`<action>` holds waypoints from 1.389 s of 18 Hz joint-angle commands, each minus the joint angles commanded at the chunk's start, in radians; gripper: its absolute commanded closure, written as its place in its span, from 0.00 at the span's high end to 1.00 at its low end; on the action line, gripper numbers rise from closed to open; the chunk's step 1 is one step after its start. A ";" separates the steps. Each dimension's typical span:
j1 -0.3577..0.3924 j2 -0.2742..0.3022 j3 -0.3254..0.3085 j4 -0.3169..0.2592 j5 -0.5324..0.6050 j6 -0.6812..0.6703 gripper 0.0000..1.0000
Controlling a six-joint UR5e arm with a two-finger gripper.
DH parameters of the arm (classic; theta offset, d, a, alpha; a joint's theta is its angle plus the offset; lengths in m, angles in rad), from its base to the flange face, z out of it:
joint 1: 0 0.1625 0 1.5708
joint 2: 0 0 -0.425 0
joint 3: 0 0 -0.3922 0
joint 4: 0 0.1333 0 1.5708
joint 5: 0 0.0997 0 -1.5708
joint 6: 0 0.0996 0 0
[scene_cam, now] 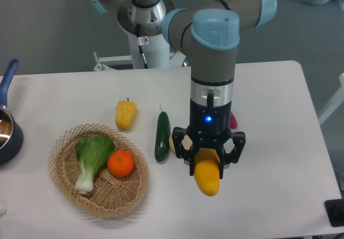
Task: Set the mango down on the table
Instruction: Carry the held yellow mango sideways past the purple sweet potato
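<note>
The mango (207, 179) is a smooth yellow-orange oval fruit. My gripper (209, 163) is shut on its upper end and holds it hanging downward over the white table (269, 142), right of the basket. The mango's lower tip is well clear of the tabletop. The arm's wrist stands straight above the gripper and hides the table behind it.
A wicker basket (67, 182) at the front left holds a bok choy (92, 156) and an orange (121, 164). A yellow pepper (126, 114) and a cucumber (162, 136) lie left of the gripper. A dark pot (8, 137) sits at the left edge. A magenta object (233, 121) peeks behind the wrist.
</note>
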 joint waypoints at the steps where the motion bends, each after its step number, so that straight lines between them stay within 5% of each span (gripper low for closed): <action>1: -0.002 0.000 -0.003 0.002 0.000 0.000 0.33; 14: 0.044 0.017 -0.017 -0.012 -0.003 0.124 0.33; 19: 0.107 0.055 -0.115 -0.014 -0.003 0.259 0.32; 25: 0.221 0.081 -0.270 -0.015 0.002 0.644 0.32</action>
